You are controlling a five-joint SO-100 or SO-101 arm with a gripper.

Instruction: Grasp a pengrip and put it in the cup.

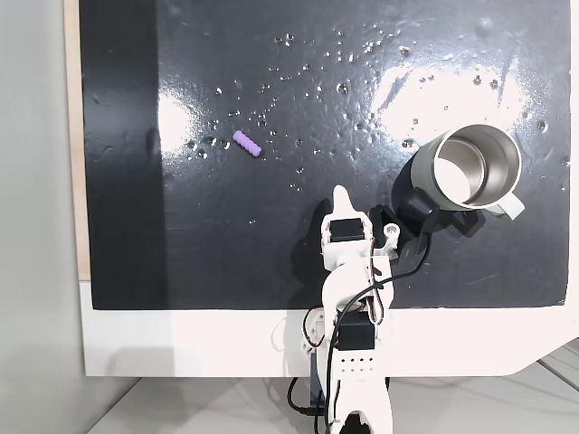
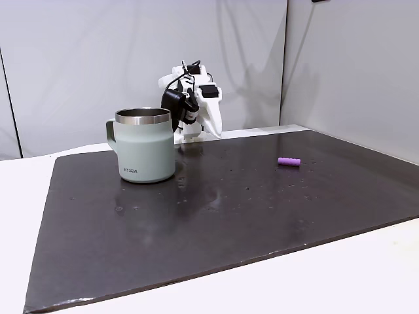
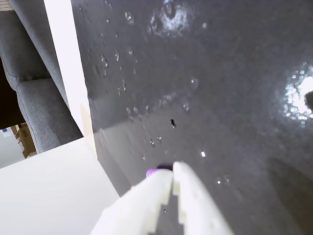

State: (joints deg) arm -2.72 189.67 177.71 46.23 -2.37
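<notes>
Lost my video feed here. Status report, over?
End effector shut, empty, reached out over the mat near the cup. Pengrip lying loose on the black mat, apart from the cup. Nothing between them.

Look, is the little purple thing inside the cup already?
No, the pengrip lies on the black mat, well to the left of the cup in a fixed view from above, and the cup's steel inside looks empty.

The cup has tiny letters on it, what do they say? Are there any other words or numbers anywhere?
On the cup: a small dark print low on its side in a fixed view, too small and blurred to read for sure; it may be four or five capital letters.
No other words, numbers or signs can be seen: none on the pengrip, the black mat or the gripper.
</notes>
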